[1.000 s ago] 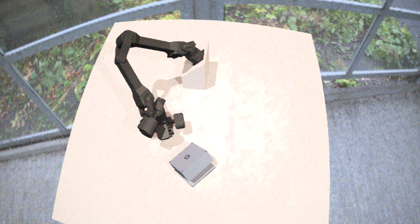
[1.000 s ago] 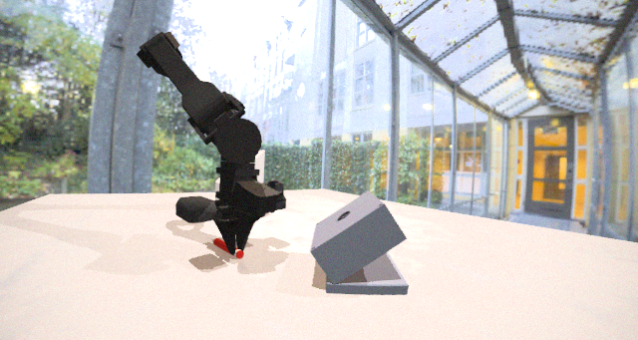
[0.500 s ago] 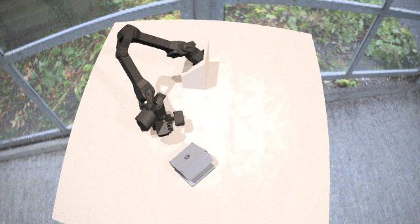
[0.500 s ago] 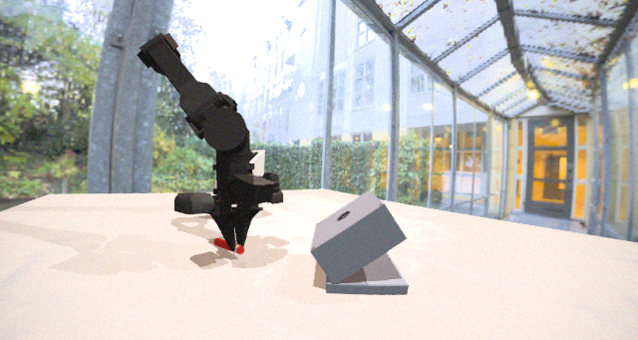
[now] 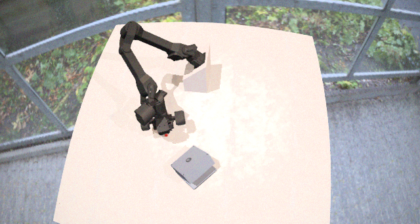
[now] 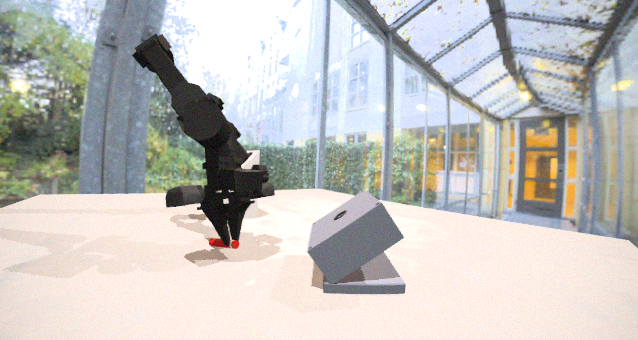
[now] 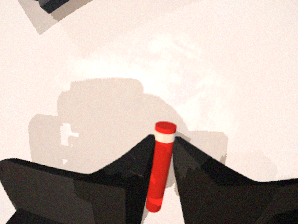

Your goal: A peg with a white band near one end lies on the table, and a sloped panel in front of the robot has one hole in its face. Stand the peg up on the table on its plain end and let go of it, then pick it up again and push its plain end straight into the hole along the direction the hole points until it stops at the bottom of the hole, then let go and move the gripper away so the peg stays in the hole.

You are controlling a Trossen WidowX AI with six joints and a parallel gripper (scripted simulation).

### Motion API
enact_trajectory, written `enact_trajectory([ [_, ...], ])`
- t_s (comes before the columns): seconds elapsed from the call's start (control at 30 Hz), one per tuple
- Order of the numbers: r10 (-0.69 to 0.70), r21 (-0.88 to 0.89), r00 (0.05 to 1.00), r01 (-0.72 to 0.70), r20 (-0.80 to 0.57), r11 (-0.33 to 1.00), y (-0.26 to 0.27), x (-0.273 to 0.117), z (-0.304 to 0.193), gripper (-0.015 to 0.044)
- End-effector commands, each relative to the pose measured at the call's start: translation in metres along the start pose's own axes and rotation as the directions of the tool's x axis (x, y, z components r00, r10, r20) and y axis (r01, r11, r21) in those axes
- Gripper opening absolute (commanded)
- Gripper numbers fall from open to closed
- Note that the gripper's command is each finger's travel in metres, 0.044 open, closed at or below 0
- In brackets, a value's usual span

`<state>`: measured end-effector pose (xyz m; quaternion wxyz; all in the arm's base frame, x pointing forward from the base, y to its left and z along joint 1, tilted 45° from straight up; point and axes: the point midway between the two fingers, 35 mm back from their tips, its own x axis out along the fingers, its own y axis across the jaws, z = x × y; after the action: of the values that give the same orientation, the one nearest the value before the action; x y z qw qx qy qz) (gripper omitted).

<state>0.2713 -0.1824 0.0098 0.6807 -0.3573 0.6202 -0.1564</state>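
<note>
The red peg (image 5: 166, 135) (image 6: 216, 242) (image 7: 160, 170) has a white band near one end. It lies roughly level between the fingertips, low over the table; the exact gap under it cannot be told. My gripper (image 5: 165, 132) (image 6: 231, 243) (image 7: 164, 141) points down and is shut on the peg. In the wrist view the banded end sticks out just past the fingertips and the plain end points toward the bottom of the view. The grey sloped panel (image 5: 201, 163) (image 6: 356, 245) has one dark hole (image 5: 188, 159) (image 6: 340, 215) in its upper face; the hole's inside is hidden.
The panel's base plate (image 6: 364, 289) rests on the table. A dark corner (image 7: 52, 6), probably the panel's, shows at the top left of the wrist view. A pale upright wedge-shaped piece (image 5: 197, 81) stands farther back, beside the arm's rear part (image 5: 178, 51).
</note>
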Motion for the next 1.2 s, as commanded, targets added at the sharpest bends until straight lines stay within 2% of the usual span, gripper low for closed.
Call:
enact_trajectory([
  [0.0,0.000,0.000,0.999,0.000,0.032,1.000,-0.001,-0.002,-0.002,0.0049],
  [1.17,0.001,-0.001,0.944,0.000,0.329,1.000,0.000,-0.021,-0.017,0.0049],
])
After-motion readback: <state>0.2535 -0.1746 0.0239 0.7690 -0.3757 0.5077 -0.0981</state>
